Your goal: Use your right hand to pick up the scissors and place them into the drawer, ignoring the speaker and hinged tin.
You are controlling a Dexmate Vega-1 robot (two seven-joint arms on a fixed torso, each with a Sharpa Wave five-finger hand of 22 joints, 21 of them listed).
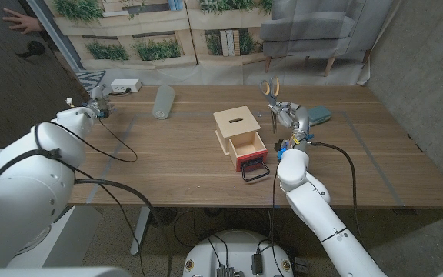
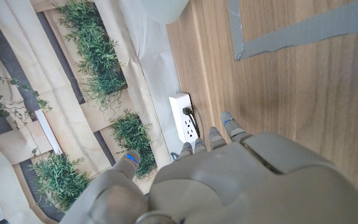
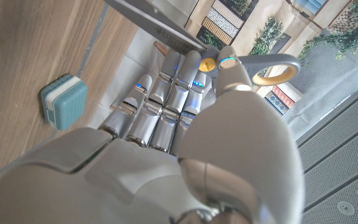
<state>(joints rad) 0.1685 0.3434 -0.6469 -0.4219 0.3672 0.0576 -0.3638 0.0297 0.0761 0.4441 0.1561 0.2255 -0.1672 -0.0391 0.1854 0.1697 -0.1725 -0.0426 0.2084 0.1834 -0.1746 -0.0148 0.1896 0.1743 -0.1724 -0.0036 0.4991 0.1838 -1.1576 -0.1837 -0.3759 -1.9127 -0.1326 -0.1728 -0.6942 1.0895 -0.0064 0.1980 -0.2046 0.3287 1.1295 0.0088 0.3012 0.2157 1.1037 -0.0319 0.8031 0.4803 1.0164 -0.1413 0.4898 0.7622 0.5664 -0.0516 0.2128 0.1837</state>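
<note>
Above table, grey scissors, yellow-lined handles

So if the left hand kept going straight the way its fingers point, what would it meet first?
Probably the white power strip at the table's back edge: in the left wrist view it lies just beyond the left hand's fingertips. Depth is hard to judge, so it might pass beside it.

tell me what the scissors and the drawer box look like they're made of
Scissors: grey metal blades with a dull sheen, handle loops grey with yellow lining, probably plastic; the right robot hand holds them. Drawer box: pale, matte, unpainted-looking wood; its drawer front is red with a black loop handle, material unclear.
</note>
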